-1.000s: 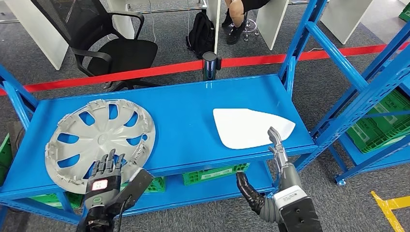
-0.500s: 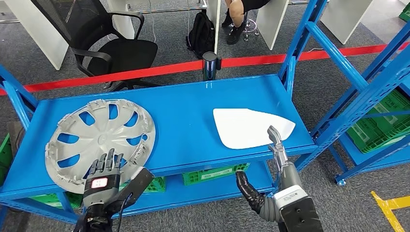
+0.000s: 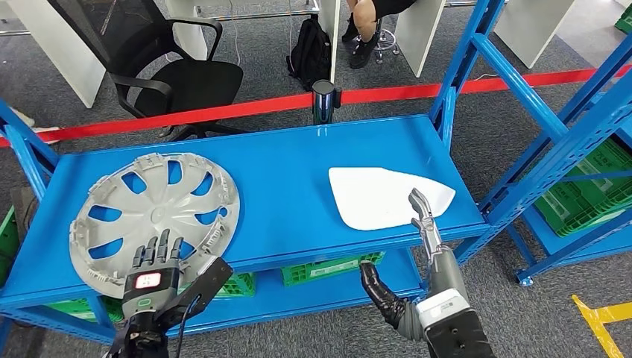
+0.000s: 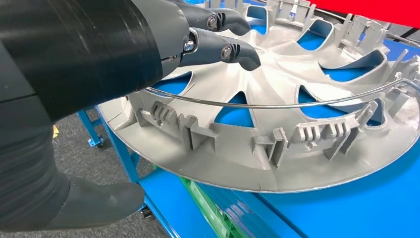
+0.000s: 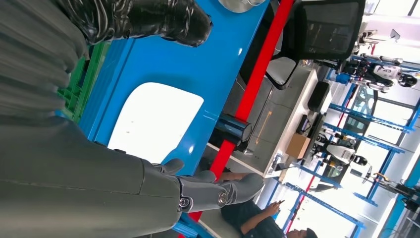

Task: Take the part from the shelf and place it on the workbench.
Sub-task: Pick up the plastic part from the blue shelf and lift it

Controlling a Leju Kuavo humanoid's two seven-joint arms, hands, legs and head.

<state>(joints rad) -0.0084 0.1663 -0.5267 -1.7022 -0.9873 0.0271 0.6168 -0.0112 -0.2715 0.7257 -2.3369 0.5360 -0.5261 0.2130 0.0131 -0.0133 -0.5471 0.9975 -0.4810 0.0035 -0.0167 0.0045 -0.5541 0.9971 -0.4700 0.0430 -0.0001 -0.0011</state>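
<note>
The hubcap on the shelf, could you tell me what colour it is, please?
Silver-grey all over; the hubcap shows best in the left wrist view.

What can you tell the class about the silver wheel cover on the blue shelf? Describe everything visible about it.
The wheel cover is a round, silver-grey disc that looks like plastic, with curved spokes and openings showing blue beneath. It lies flat with its inner side up on the left part of the blue shelf: clip tabs stand around the rim, and a thin wire ring runs inside them. Its near edge juts slightly past the shelf front. The left hand reaches over that edge, fingers above the spokes; contact is unclear.
</note>
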